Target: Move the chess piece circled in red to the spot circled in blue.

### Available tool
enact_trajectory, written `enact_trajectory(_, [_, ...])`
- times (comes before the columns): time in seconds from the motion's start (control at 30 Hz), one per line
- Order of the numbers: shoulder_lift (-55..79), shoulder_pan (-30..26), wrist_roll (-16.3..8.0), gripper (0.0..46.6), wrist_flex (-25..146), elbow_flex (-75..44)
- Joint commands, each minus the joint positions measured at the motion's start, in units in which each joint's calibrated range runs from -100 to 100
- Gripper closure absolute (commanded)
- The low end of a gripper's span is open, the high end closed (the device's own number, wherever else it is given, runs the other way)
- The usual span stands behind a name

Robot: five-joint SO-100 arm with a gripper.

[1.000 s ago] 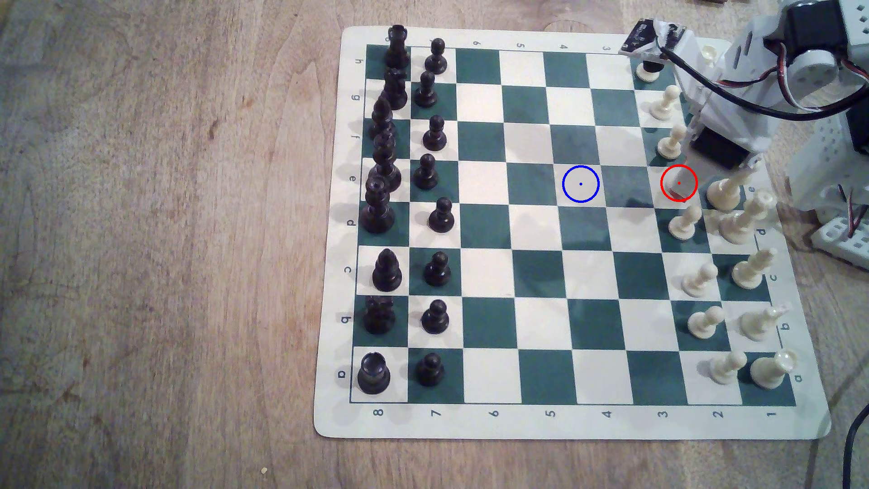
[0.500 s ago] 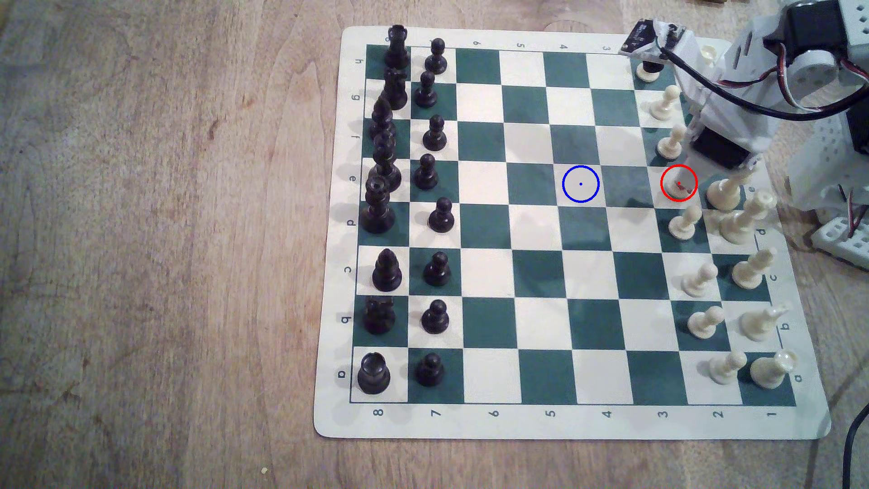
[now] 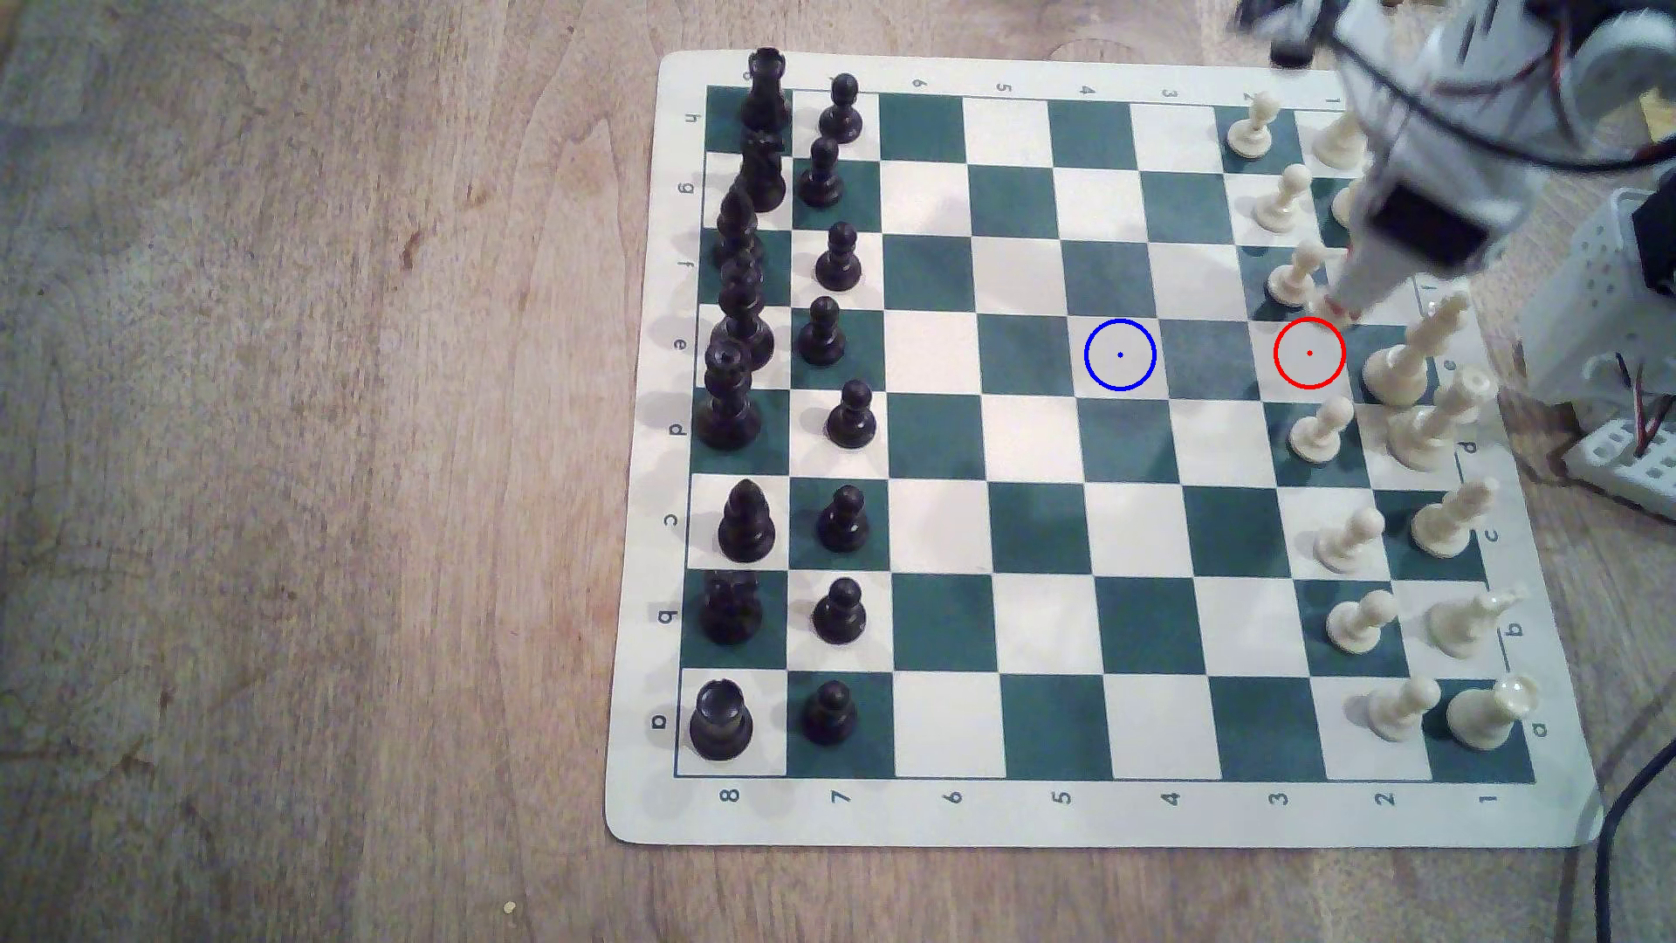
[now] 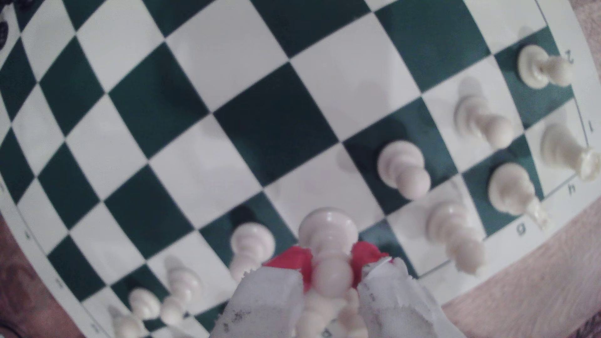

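My pincer [image 3: 1340, 304] has lifted off the red-ringed square [image 3: 1309, 354], up and toward the exterior view's upper right. Square is bare now; the white pawn [image 4: 329, 252] came up with me, clamped at the neck between my red fingertips [image 4: 366, 256]. My arm rose too, uncovering the h-file pawn [image 3: 1255, 124] and part of the corner pieces.

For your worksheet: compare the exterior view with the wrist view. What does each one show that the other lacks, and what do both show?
Exterior view alone: the blue ring, the red ring with its square now bare, and the black pieces far across the board.

Wrist view alone: the gripper, red-padded, shut on the white pawn, which hangs clear of the board.

Both: the green-and-white board and the row of white pawns.
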Motion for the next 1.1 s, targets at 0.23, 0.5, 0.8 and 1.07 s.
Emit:
enact_trajectory(0.23, [10.18,-1.46,0.29,46.4,5.75,-25.63])
enact_trajectory(0.5, [20.19,-3.81,0.54,46.4,-1.29,-27.27])
enact_trajectory(0.8, [32.08,-3.97,2.15,46.4,-3.1,-33.89])
enact_trajectory(1.07, [41.33,-3.89,1.76,46.4,-6.13,-38.78])
